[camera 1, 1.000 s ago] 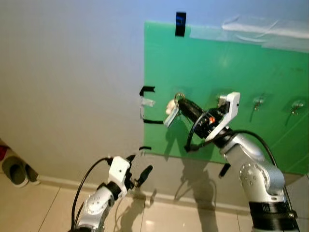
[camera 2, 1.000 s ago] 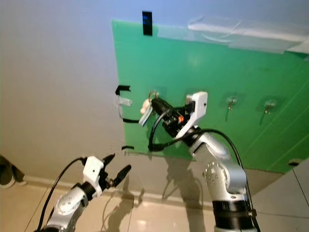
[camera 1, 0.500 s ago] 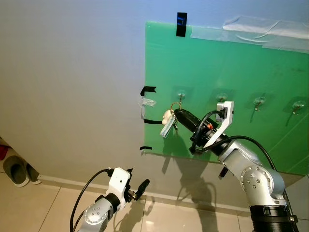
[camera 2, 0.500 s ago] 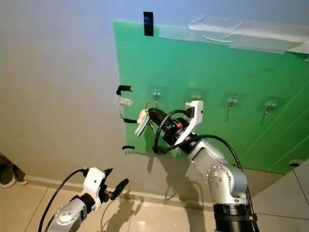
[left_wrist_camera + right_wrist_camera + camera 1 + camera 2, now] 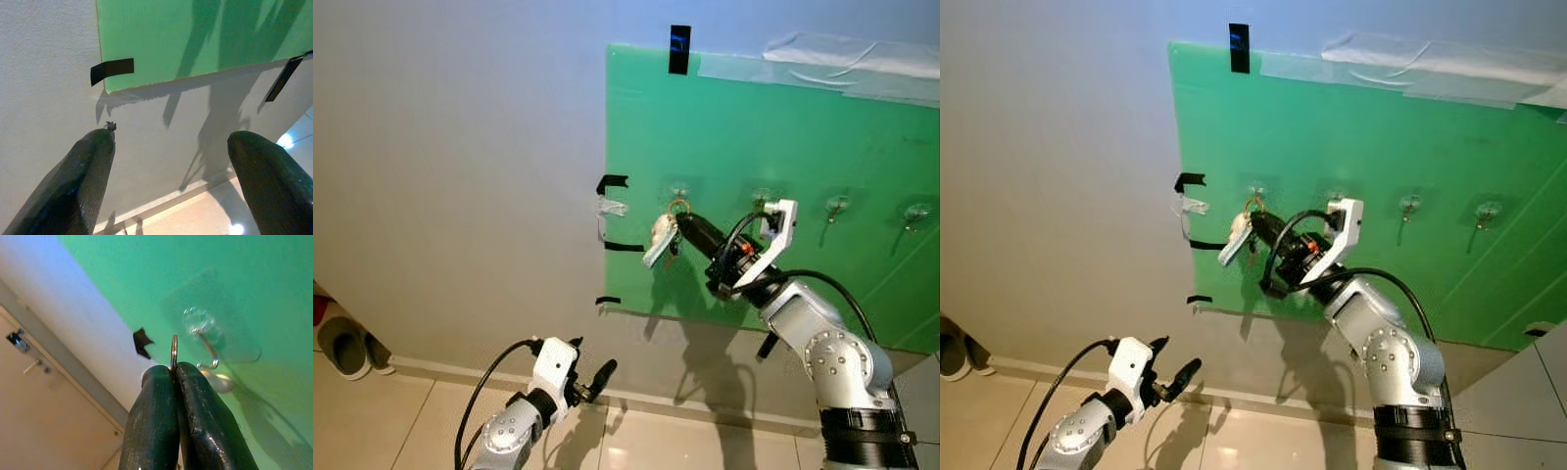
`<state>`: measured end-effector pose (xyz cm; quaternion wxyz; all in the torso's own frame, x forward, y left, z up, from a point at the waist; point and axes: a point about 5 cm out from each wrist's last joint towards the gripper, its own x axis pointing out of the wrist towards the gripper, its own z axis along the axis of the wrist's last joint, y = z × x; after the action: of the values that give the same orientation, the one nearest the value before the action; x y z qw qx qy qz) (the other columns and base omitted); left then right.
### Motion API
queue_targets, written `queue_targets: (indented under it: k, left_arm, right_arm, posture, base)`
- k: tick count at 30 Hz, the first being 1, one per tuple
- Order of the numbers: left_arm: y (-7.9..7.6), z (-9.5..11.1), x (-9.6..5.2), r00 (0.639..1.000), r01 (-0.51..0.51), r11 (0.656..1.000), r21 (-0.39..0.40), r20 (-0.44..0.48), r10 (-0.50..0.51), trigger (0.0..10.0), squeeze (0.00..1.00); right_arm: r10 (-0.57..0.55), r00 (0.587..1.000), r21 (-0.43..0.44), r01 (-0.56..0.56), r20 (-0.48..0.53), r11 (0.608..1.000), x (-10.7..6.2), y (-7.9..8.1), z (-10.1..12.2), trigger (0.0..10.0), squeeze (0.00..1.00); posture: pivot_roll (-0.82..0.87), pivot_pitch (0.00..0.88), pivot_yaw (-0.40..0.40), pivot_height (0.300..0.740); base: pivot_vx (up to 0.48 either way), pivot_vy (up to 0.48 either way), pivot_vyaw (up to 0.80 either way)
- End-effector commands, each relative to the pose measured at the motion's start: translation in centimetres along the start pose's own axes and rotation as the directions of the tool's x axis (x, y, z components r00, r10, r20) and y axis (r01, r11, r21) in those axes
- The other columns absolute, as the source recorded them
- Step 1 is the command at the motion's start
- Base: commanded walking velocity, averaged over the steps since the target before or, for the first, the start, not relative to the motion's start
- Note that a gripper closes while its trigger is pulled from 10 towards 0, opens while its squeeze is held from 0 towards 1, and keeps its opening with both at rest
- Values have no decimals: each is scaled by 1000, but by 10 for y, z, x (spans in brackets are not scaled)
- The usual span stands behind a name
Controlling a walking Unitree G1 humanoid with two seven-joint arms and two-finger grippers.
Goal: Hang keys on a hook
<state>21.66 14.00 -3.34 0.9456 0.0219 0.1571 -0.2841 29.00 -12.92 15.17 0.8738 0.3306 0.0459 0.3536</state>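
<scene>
Right tool, clenched on the keys, had risen again from its dip, putting the ring just beside the leftmost hook but not on; left tool idle, fingers apart.

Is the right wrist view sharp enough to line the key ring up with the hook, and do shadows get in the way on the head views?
Right wrist view: key ring is sharp, the hook and its glinting clear pad are blurred; the fingers are softly blurred. Left eye view: the right gripper casts a dark shadow on the green board below the keys, clear of the hook.
</scene>
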Motion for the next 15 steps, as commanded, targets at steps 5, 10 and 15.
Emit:
queue_targets:
  k: [5, 10, 15]
  left_arm:
    - [2, 4, 2, 1000, 1, 1000, 16, 10, -1, 10000, 0]
    - [2, 4, 3, 1000, -3, 1000, 15, 8, 3, 10000, 0]
    - [2, 4, 3, 1000, -5, 1000, 13, 7, 5, 10000, 0]
  right_arm:
    - [-6, 1000, 46, 6, -10, 999, 5, -5, -1, 0, 0]
    - [-15, 1000, 148, 18, -25, 989, 8, -9, -4, 0, 0]
    - [-50, 998, 187, 56, -40, 981, 9, -14, -6, 0, 0]
  posture:
    - [-25, 0, 13, 740]
    - [-20, 0, 9, 740]
    - [-20, 0, 9, 740]
  base:
    - [0, 0, 0]
    - [0, 0, 0]
    - [0, 0, 0]
